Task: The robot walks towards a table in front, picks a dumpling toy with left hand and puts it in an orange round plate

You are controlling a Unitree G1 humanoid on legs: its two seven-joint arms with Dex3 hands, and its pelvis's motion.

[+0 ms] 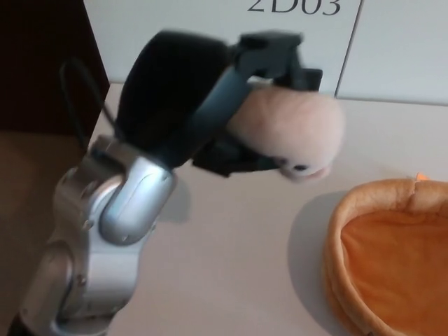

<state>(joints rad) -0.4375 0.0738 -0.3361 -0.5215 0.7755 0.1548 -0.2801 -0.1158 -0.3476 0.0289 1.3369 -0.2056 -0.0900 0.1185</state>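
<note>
A pale pink plush dumpling toy with small black eyes is held in the air by my left hand, whose black fingers are shut around it. Hand and toy hover high above the white table, close to the camera and slightly blurred. The orange round plush plate lies at the lower right of the table, to the right of and below the toy. My silver left forearm rises from the lower left. No right hand shows.
A white wall panel with dark lettering stands behind the table. The table's left edge borders a dark floor area. Part of the plate runs off the right side of the picture.
</note>
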